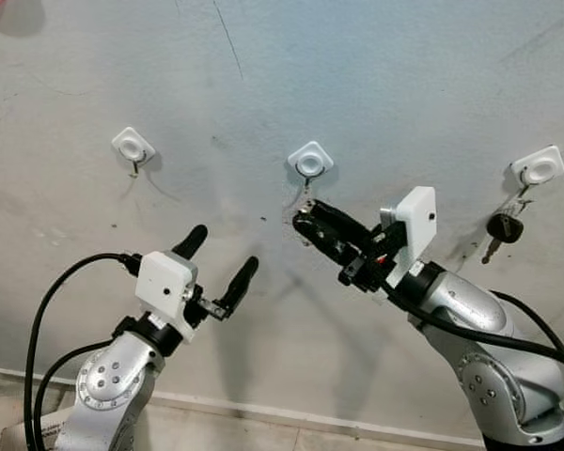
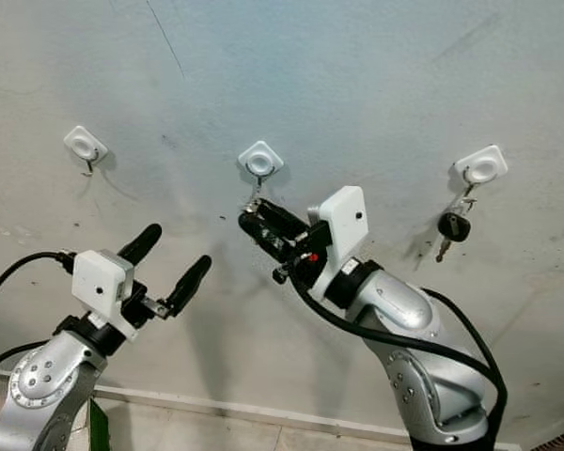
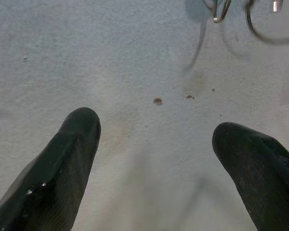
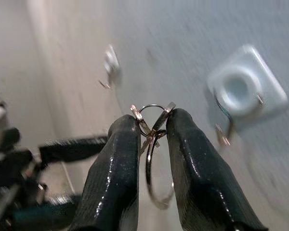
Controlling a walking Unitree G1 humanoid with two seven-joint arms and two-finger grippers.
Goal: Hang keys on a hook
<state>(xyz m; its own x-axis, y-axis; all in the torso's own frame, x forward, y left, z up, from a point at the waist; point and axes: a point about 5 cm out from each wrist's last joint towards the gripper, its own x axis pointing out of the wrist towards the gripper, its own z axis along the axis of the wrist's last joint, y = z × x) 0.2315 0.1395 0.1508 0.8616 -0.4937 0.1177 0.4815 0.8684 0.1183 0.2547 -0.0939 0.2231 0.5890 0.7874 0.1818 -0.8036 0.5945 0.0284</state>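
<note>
Keys [image 4: 151, 126] sit pinched between the two black fingers of the right pincer [image 1: 303, 221], which is raised to the wall [image 1: 376, 75] just below the middle hook [image 1: 310, 162]. In the right wrist view the fingers clench on the flat metal pieces and a wire ring that hangs down between them, with the white square base of that hook and its bent metal prong just beside the fingertips; the ring is not over the prong. From the head views, the pincer's tips lie right under the hook's prong, very near it, though whether they touch cannot be told.

Three white hooks stand in a row on the pale, scuffed wall. On the robot's left is a bare hook [image 1: 133, 147]. The hook on the right [image 1: 538, 167] carries a black-headed key [image 1: 502, 228] that dangles against the wall below it.

Lower and to the left, the left pincer [image 1: 224, 259] is held up toward the wall with its fingers spread wide apart and nothing between them. In the left wrist view its two black fingertips [image 3: 72, 144] frame a stretch of bare wall with a few small brown marks.

A pale skirting strip [image 1: 263, 412] runs along the foot of the wall.
</note>
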